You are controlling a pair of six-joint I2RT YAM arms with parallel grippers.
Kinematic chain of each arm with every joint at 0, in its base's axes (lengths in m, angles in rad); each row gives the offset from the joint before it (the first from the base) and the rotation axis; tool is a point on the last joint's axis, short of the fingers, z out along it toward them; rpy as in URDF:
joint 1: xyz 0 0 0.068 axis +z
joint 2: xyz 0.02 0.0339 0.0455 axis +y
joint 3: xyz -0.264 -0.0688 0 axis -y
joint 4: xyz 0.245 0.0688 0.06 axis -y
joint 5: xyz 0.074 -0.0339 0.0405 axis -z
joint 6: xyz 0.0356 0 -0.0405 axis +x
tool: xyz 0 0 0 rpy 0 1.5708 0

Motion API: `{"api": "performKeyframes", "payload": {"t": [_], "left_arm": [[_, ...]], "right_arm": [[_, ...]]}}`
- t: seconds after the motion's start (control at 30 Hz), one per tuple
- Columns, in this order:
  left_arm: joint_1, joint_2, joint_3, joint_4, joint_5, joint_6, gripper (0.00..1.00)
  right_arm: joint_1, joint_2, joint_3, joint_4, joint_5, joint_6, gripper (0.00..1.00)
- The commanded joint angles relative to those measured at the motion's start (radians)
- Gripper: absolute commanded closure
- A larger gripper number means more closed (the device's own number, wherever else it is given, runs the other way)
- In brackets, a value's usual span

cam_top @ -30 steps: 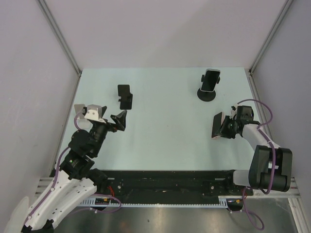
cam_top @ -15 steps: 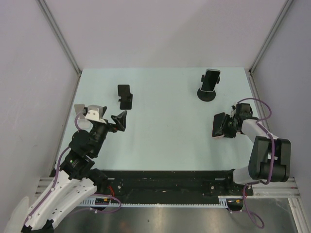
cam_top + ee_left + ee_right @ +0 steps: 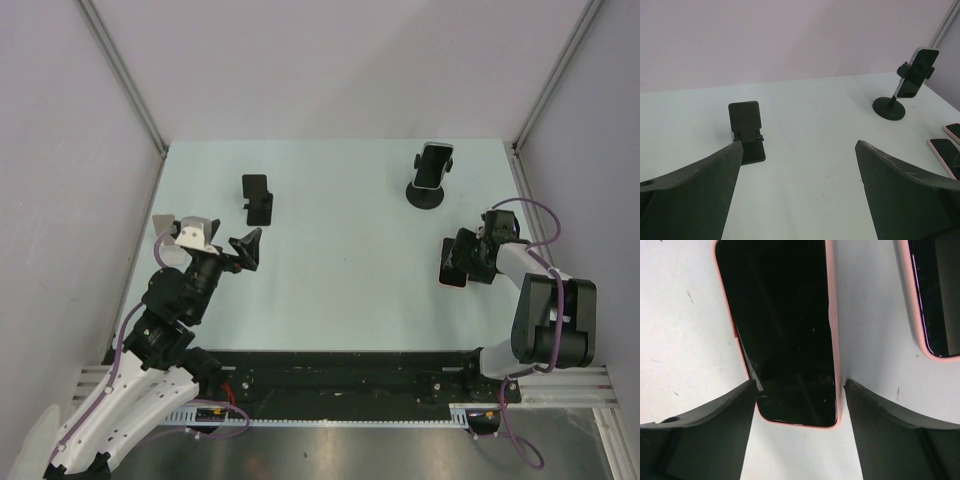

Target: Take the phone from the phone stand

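A phone in a pink case (image 3: pixel 782 325) lies flat, screen up, on the table (image 3: pixel 350 250). My right gripper (image 3: pixel 800 385) is open, a finger on either side of the phone's near end; the same phone (image 3: pixel 452 270) lies at the right of the table in the top view. Another phone (image 3: pixel 432 165) sits clamped in a round-based phone stand (image 3: pixel 427 193) at the back right, apart from both grippers. An empty black folding stand (image 3: pixel 257 198) is at the back left. My left gripper (image 3: pixel 250 245) hangs open in front of it, holding nothing.
A second pink-cased phone (image 3: pixel 932 295) lies flat beside the first one. Both phones on the table show at the right edge of the left wrist view (image 3: pixel 944 154). Grey walls close in the table on three sides.
My right gripper has opened and let go of the pink-cased phone, which went from tilted in the grip to flat on the table. The left arm has not moved.
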Motion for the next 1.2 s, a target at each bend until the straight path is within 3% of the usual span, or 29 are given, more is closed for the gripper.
{"api": "performKeyframes", "payload": {"t": [0.0, 0.23, 0.67, 0.83, 0.97, 1.17], "left_arm": [[-0.008, -0.005, -0.004, 0.026, -0.005, 0.032, 0.00], [-0.008, -0.005, -0.004, 0.026, 0.000, 0.030, 0.00], [-0.008, -0.005, -0.005, 0.028, 0.003, 0.032, 0.00], [-0.008, -0.006, -0.005, 0.028, 0.003, 0.032, 0.00], [-0.008, -0.008, -0.005, 0.029, 0.003, 0.035, 0.00], [-0.010, -0.014, -0.007, 0.029, 0.007, 0.035, 0.00]], "right_arm": [[0.006, 0.019, 0.011, 0.018, 0.087, -0.019, 0.17], [0.045, 0.026, 0.031, 0.020, 0.117, -0.026, 0.00], [0.201, 0.154, 0.169, -0.028, 0.226, -0.022, 0.00], [0.224, 0.193, 0.190, -0.070, 0.304, -0.039, 0.04], [0.224, 0.197, 0.195, -0.089, 0.338, -0.089, 0.17], [0.198, 0.230, 0.244, -0.135, 0.357, -0.212, 0.18]]}}
